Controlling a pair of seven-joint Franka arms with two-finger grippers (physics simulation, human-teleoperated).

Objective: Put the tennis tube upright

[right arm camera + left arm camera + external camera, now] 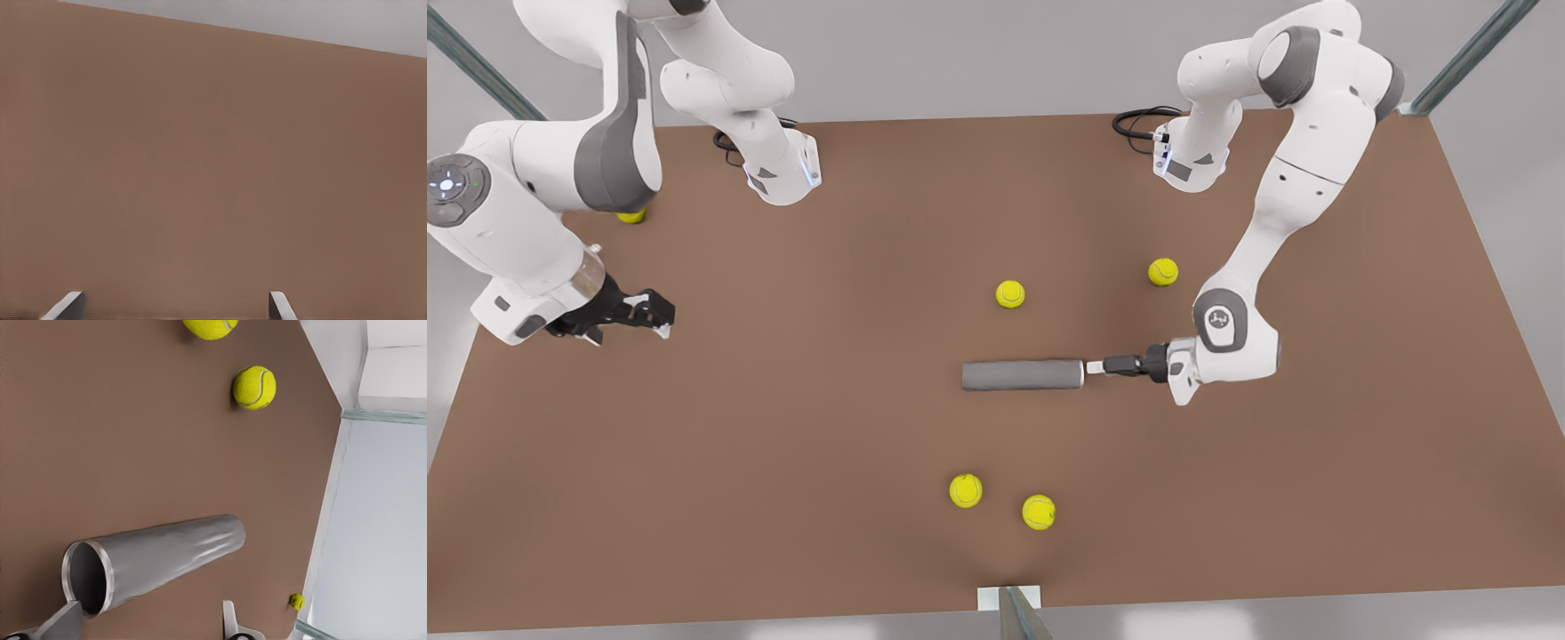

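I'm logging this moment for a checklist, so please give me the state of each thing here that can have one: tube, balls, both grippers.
Grey metallic tennis tube: lying on its side on the brown table, open end towards the left gripper.
Left gripper: open, at the tube's open end, at the front view's right.
Right gripper: open, holding nothing, waiting at the front view's left.
Yellow tennis balls: loose on the table, none in the tube's visible mouth.

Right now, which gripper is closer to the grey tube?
The left gripper: it sits at the tennis tube's open end. The right gripper waits far off, near the table's edge at the front view's left.
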